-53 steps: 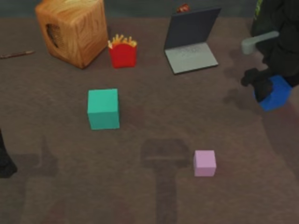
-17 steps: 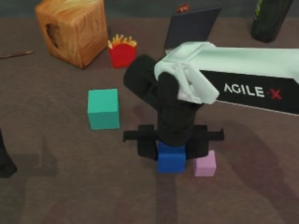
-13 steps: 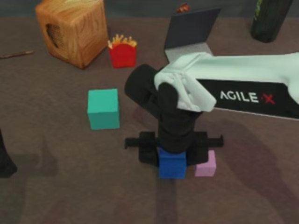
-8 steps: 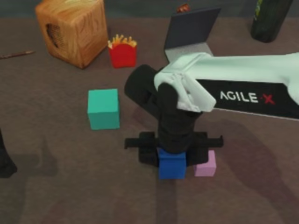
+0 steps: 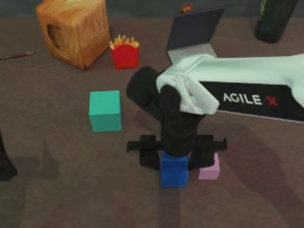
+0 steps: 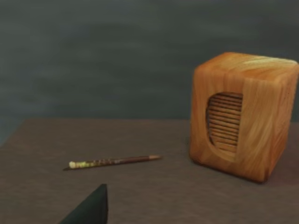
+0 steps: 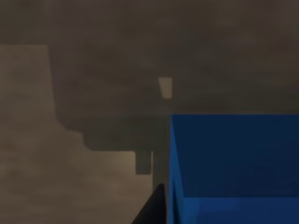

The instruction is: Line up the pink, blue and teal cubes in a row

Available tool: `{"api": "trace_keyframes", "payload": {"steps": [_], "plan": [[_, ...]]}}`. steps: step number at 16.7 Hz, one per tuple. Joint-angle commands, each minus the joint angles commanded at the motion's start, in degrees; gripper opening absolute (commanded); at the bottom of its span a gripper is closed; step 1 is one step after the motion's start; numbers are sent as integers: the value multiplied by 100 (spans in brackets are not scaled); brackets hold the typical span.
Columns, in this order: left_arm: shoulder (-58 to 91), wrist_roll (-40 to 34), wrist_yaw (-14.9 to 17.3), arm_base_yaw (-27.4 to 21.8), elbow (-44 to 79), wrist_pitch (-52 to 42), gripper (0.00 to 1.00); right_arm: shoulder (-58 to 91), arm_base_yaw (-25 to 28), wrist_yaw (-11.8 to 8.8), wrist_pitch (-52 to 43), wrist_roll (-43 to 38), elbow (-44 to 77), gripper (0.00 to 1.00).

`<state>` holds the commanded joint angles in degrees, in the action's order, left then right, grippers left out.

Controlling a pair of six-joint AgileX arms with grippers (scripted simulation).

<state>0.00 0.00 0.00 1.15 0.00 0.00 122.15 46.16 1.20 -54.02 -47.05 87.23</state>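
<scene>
The blue cube (image 5: 175,171) rests on the table at the front middle, almost touching the small pink cube (image 5: 210,170) to its right. My right gripper (image 5: 175,159) hangs straight over the blue cube with a finger on either side. It looks open: in the right wrist view a thin gap shows between the dark fingertip (image 7: 153,207) and the blue cube (image 7: 233,163). The larger teal cube (image 5: 105,110) sits apart, farther back and to the left. My left gripper (image 5: 4,166) is parked at the left edge.
A big wood-grain block (image 5: 73,31) stands at the back left, with a pencil (image 5: 16,55) beside it. Along the back are a red fries carton (image 5: 125,52), an open laptop (image 5: 194,31) and a dark bottle (image 5: 275,19). The left wrist view shows the wood-grain block (image 6: 243,114) and the pencil (image 6: 112,161).
My right arm carried the blue cube from the far right to the spot left of the pink cube and lowered it. More of the cube now shows below the gripper.
</scene>
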Motion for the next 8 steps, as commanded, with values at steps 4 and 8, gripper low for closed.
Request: {"api": "trace_keyframes", "payload": {"steps": [4, 8], "plan": [[0, 0, 0, 0, 0, 0, 100, 0, 0, 0, 0, 0, 0, 100], [0, 0, 0, 0, 0, 0, 100, 0, 0, 0, 0, 0, 0, 100]]}}
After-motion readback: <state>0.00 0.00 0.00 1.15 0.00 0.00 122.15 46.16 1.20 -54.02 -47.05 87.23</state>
